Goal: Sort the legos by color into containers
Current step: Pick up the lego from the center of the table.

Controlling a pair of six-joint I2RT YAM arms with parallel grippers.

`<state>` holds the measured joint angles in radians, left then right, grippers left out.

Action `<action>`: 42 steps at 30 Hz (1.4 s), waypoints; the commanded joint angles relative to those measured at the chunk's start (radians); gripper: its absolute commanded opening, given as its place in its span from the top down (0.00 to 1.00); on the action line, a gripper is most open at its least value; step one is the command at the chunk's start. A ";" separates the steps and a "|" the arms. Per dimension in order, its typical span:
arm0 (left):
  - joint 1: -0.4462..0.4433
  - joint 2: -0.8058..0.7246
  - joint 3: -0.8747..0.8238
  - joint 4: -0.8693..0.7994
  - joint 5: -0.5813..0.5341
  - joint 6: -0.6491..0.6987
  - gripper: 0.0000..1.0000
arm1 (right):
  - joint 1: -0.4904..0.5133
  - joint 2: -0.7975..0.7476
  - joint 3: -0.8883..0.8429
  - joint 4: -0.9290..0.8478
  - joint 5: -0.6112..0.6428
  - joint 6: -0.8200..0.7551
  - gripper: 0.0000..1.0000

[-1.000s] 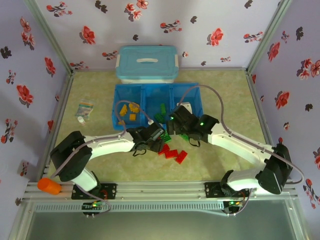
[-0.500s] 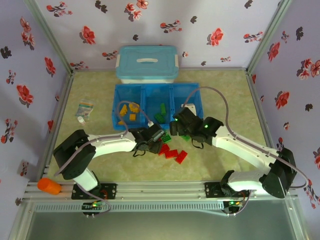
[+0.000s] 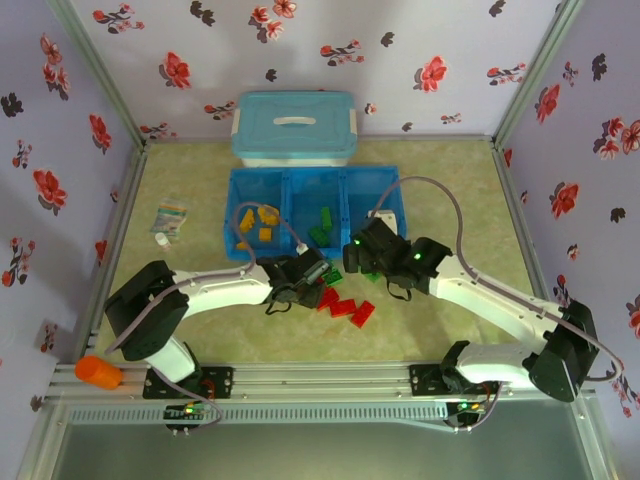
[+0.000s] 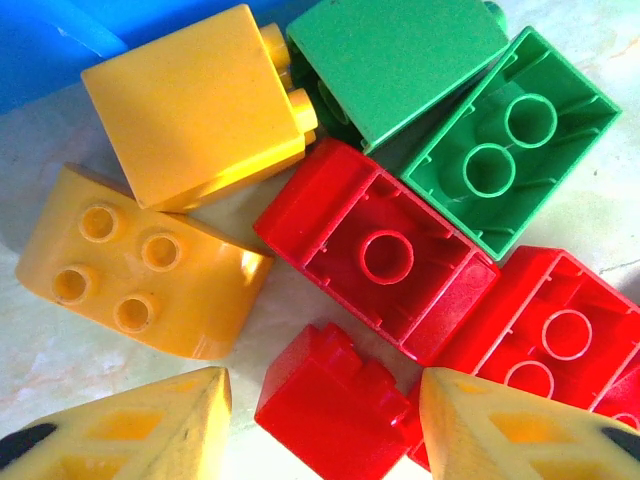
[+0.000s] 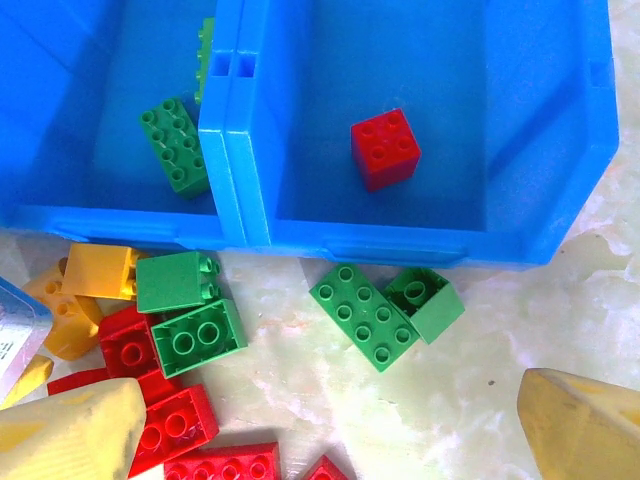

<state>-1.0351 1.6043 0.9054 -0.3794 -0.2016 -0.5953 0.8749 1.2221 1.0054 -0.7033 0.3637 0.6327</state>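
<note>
Three compartments are formed in the bright blue plastic tray [image 3: 284, 200]; yellow-orange, green and red bricks are held in them separately. The right gripper [image 5: 325, 435] is spread wide and empty. The left gripper [image 4: 325, 390] is partly open astride a small red plastic brick [image 4: 330, 412], not clamped. Loose plastic toy bricks [image 5: 375, 315] are piled at the tray's 6 o'clock.

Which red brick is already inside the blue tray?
The square four-stud red brick, alone in the right-hand compartment; the other red bricks lie on the table outside.

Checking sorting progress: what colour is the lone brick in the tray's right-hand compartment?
Red. The brick shows best in the right wrist view.
</note>
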 commanded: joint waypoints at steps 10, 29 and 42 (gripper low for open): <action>-0.010 0.030 0.006 -0.023 0.033 -0.011 0.47 | -0.016 -0.009 -0.026 0.022 0.006 0.023 0.04; -0.007 -0.017 -0.001 -0.040 -0.012 -0.015 0.63 | -0.027 -0.001 -0.010 0.024 0.000 0.015 0.05; -0.002 -0.092 0.199 -0.115 -0.028 0.061 0.65 | -0.237 -0.274 -0.064 -0.150 0.083 0.054 0.05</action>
<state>-1.0367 1.5440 1.0386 -0.4622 -0.2035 -0.5785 0.6945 1.0595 0.9813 -0.7910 0.4229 0.6529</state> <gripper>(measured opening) 0.355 0.951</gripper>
